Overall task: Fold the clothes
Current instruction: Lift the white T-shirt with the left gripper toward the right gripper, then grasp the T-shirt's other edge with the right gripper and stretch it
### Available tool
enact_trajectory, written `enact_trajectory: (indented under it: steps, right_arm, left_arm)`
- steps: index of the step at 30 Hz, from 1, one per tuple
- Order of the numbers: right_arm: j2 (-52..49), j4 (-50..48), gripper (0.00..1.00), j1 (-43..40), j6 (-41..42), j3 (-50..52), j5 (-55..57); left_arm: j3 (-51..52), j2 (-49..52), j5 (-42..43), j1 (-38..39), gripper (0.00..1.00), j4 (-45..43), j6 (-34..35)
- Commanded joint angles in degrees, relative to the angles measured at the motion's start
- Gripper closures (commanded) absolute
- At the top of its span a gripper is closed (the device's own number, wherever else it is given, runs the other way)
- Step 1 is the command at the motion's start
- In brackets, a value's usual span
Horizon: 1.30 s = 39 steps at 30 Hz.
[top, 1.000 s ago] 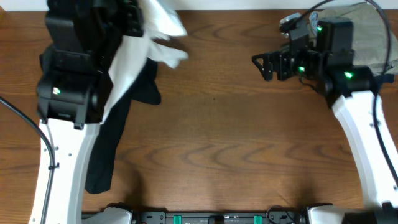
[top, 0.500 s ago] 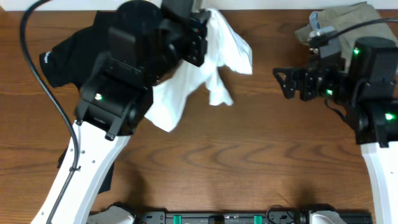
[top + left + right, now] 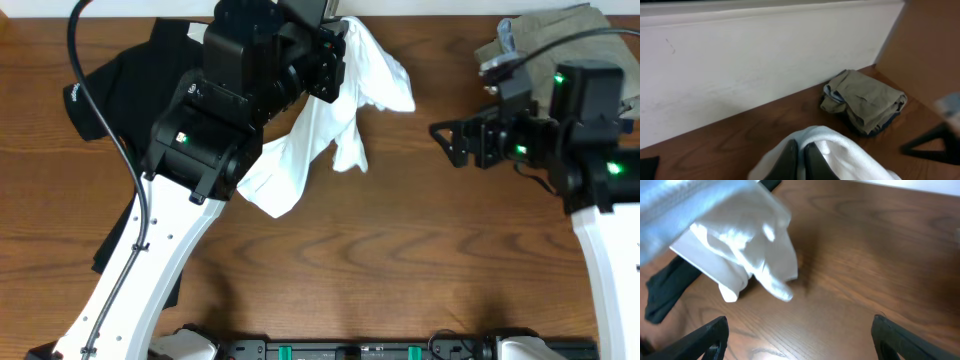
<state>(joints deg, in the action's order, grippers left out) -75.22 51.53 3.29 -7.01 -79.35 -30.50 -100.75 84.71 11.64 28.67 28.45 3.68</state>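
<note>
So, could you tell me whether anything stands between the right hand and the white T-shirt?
Nothing visible does: only bare wooden table lies between the open right hand and the white T-shirt, which the shut left hand holds.

Top centre: bunched white cotton T-shirt (image 3: 300, 150) trails from wrist end of left arm (image 3: 240, 100). Black short-sleeved shirt (image 3: 110, 80) spread beneath, left side of brown wooden table (image 3: 400, 250). Right gripper (image 3: 448, 143) points left, jaws apart, nothing between. Khaki garment heap (image 3: 540, 35) top right.
</note>
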Motion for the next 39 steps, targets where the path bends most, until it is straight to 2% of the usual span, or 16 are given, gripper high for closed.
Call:
enact_trajectory:
  steps: [1, 6, 14, 20, 22, 24, 26, 28, 29, 35, 39]
  right_arm:
    - [-4.74, -1.95, 0.12, 1.75, -3.85, 2.64, -5.68]
    - [-11.58, -7.15, 0.11, 3.39, -6.14, 5.51, -8.57]
    - [-22.12, -16.59, 0.11, 5.86, -15.78, 8.94, -21.2]
    - [-29.81, -24.3, 0.1, 9.68, -16.0, 8.98, -24.06]
    - [-31.76, -26.91, 0.12, 11.13, -15.93, 8.98, -24.55]
    - [-33.42, -29.79, 0.23, 12.24, -15.08, 8.98, -23.45]
    - [-34.6, -32.57, 0.43, 12.55, -11.89, 8.98, -20.63]
    - [-34.82, -34.14, 0.85, 12.28, -7.67, 8.98, -16.17]
    - [-34.73, -34.6, 0.99, 11.89, -5.6, 8.96, -13.94]
    - [-29.05, -34.25, 0.99, 6.32, 0.63, 8.85, -12.35]
    - [-19.63, -28.0, 0.99, 2.38, 1.84, 8.28, -9.09]
  left_arm:
    - [-0.74, -0.52, -0.31, -0.09, 0.94, -0.87, 0.92]
    - [-0.74, -0.52, -0.31, -0.09, 0.94, -0.87, 0.94]
    - [-0.74, -0.59, -0.31, -0.09, 0.94, -1.11, 0.94]
    - [-0.74, -0.59, -0.31, -0.09, 0.94, -1.09, 0.94]
    - [-0.74, -0.59, -0.33, -0.09, 0.94, -1.09, 0.94]
    - [-0.74, -0.59, -0.33, -0.09, 0.94, -1.07, 0.94]
    - [-0.74, -0.59, -0.33, -0.09, 0.94, -1.05, 0.94]
    - [-0.74, -0.59, -0.35, -0.09, 0.94, -0.81, 0.92]
    - [-0.74, -0.63, -0.52, -0.15, 0.94, -0.59, 0.92]
    - [-0.74, -2.19, -0.55, -2.73, 0.94, 1.95, 0.92]
    - [-0.74, -3.19, -0.55, -5.97, 0.95, 3.58, 0.94]
